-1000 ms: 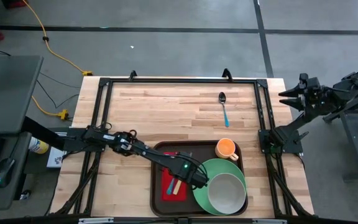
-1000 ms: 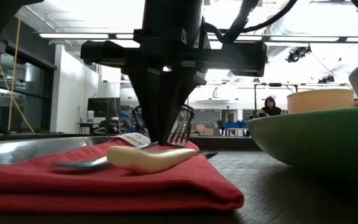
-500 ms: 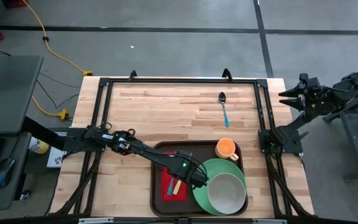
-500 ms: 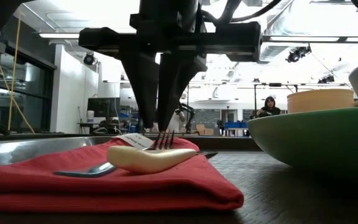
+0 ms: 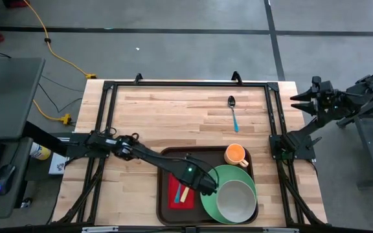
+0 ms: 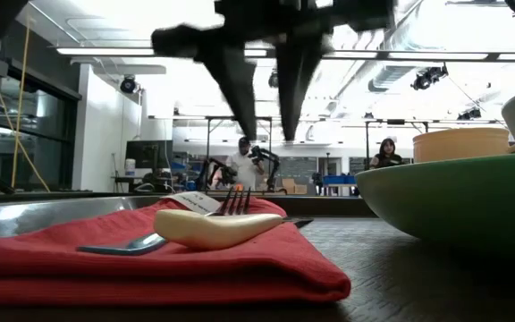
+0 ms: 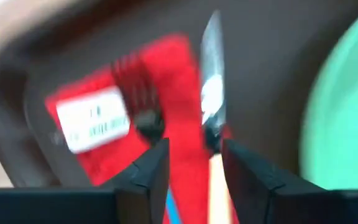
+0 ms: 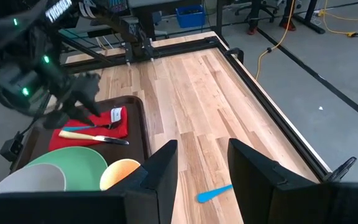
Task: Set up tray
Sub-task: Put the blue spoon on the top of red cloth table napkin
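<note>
1. High view first: we see the tray (image 5: pixel 165 194) lying flat at the near edge of the wooden table (image 5: pixel 173 116), toward the robot's right of centre. We judge it stiff, light moulded plastic with a slick surface; loaded as it is, it would tip if lifted by one end, so the raised rim on both long sides is where we would take hold.
2. On the tray sits the green plate (image 5: pixel 207 197) with a pale bowl (image 5: pixel 236 199) on it (likely hard and breakable, best carried level).
3. Beside the plate lies a red napkin (image 5: pixel 175 188), soft and apt to slide on the plastic.
4. An orange cup (image 5: pixel 236 154) stands at the tray's far corner.
5. A fork (image 6: pixel 186 215) and a cream-handled knife (image 6: pixel 213 228) rest on the napkin.
6. A blue-handled spoon (image 5: pixel 233 111) lies on the bare table, well apart from the tray.
7. Our left gripper (image 5: pixel 204 184) hangs above the cutlery, fingers apart and holding nothing.
8. Our right gripper (image 5: pixel 301 101) waits off the table's right edge, fingers parted and empty.
</note>
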You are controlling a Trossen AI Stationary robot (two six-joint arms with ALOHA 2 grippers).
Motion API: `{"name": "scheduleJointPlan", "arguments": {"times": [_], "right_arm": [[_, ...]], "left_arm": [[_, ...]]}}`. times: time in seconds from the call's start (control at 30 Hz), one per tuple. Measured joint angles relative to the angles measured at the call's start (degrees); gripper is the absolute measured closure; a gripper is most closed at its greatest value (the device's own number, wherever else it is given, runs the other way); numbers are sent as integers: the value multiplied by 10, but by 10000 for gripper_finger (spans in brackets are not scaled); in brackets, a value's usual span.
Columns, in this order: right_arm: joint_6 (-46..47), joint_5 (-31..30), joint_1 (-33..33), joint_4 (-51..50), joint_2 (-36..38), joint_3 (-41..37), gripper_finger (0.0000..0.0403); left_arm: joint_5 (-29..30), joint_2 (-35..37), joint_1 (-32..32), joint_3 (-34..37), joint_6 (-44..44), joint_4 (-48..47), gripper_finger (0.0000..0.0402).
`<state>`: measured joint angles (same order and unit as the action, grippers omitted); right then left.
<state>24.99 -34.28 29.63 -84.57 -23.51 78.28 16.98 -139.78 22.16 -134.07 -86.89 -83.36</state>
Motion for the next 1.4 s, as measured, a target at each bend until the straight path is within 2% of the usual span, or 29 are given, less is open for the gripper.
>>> {"name": "scheduleJointPlan", "arguments": {"times": [0.07,0.2,0.37,0.53,0.77,0.83,0.93,1.0,1.1,1.23,1.4], "right_arm": [[0,0,0,0,0,0,284],[5,0,0,0,0,0,284],[40,-12,0,1,0,0,284],[93,-85,0,1,-13,0,284],[94,-218,0,17,-128,0,284],[103,-250,-4,27,-167,0,284],[152,-265,-34,46,-225,0,284],[184,-237,-71,67,-259,0,284],[193,-134,-147,116,-304,0,284],[135,8,-244,212,-356,0,284],[81,170,-341,322,-409,0,284]], "left_arm": [[31,14,-1,-9,6,-18,214],[52,33,-4,-3,6,-68,203],[64,74,-35,20,121,-64,210],[102,122,-91,70,245,-62,226],[184,248,-191,182,445,-58,243],[199,294,-219,222,506,-33,245],[208,361,-257,302,606,35,245],[199,405,-282,371,674,106,245],[157,486,-314,487,762,260,248],[27,577,-353,634,846,454,253],[-88,651,-376,741,866,561,257]]}}
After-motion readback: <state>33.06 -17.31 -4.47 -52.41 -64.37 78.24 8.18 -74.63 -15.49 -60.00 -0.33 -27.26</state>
